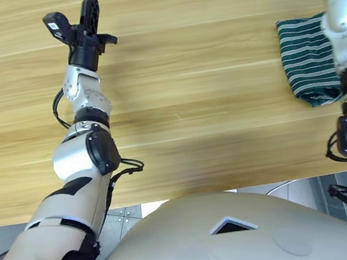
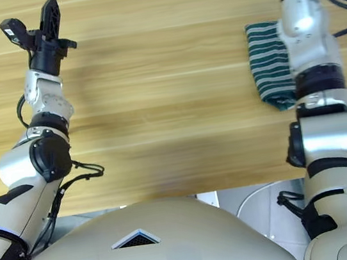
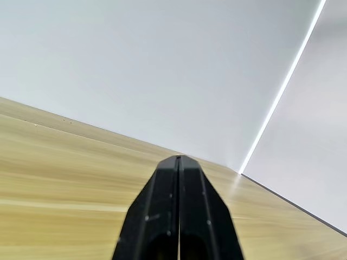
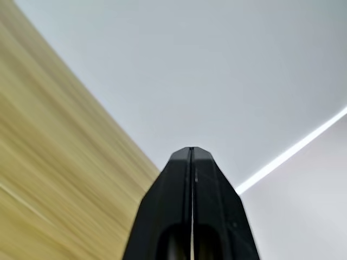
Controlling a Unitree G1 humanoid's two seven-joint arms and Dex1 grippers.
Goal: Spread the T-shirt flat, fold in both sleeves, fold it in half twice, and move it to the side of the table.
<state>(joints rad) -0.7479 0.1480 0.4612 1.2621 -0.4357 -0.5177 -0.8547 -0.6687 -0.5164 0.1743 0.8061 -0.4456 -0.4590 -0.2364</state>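
The T-shirt (image 1: 308, 59), dark green with thin white stripes, lies folded into a small rectangle at the right side of the wooden table (image 1: 200, 87); my right forearm covers its right edge. My left gripper (image 1: 89, 9) is raised over the far left of the table, fingers pressed together and holding nothing, as the left wrist view shows (image 3: 178, 162). My right arm stretches past the shirt toward the far right edge; its gripper (image 4: 191, 151) is shut and empty in the right wrist view.
The table's near edge (image 1: 189, 195) runs just in front of me. A pale wall (image 3: 162, 65) rises behind the table's far edge.
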